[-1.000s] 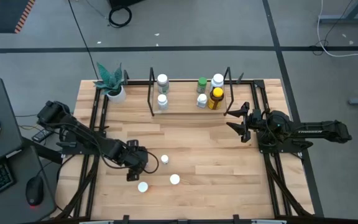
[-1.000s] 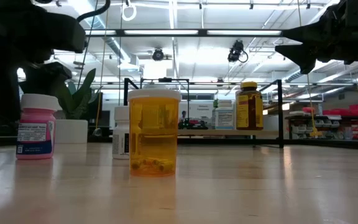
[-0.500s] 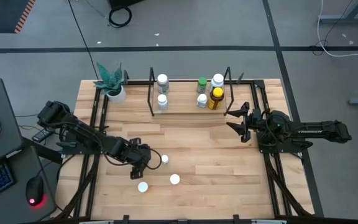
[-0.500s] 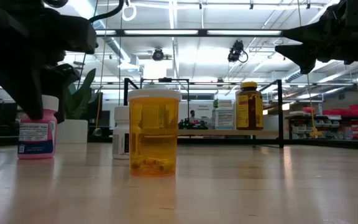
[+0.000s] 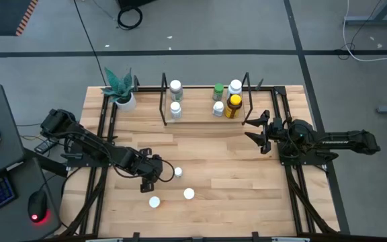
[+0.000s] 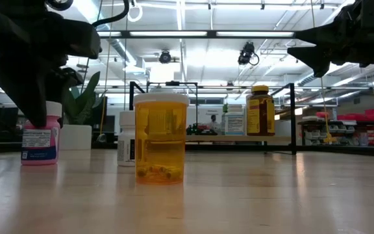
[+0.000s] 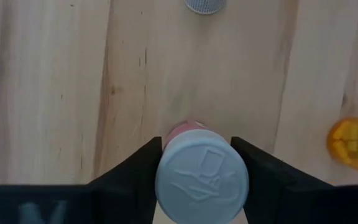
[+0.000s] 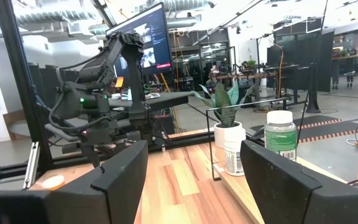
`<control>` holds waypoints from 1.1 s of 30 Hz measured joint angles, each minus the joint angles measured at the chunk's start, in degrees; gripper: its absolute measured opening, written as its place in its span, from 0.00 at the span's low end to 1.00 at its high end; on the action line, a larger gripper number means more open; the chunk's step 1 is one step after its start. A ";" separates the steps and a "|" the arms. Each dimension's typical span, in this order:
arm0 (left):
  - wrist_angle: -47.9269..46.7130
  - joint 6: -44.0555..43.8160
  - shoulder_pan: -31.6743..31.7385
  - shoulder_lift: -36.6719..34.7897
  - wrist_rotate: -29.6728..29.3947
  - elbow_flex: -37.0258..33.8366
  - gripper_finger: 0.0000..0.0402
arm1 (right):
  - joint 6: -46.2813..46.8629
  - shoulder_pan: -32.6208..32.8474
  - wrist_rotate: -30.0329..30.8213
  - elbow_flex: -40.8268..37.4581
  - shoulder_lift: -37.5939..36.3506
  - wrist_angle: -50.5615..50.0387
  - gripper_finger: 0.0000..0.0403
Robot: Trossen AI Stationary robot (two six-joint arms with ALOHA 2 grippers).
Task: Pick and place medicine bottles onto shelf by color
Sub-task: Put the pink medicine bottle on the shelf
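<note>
Colours were noted as follows. The table was of pale wood with darker grain streaks. The nearest bottle was translucent orange with a white cap. A pink bottle, white-capped, carried a blue-and-white label. An amber bottle was topped by a yellow cap. The plant was green-leaved in a white pot. Both arms were black. The shelf was light wood framed in black wire.
</note>
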 joint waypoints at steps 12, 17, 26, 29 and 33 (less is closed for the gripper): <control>-3.85 8.45 8.46 -0.02 0.11 2.98 0.44 | 0.00 0.00 0.00 0.00 0.00 0.01 0.66; -4.63 12.64 12.45 -0.03 0.11 5.04 0.47 | 0.02 0.00 0.00 0.00 0.00 -0.01 0.66; -4.48 17.88 17.31 -0.02 0.13 7.14 0.44 | 0.01 0.00 0.00 0.00 0.00 0.00 0.66; -4.31 20.21 19.10 0.02 0.11 8.20 0.46 | 0.01 0.00 -0.01 0.00 -0.01 0.00 0.66; -2.09 23.15 21.56 0.04 0.13 9.10 0.46 | 0.00 0.00 0.00 0.00 0.00 0.01 0.66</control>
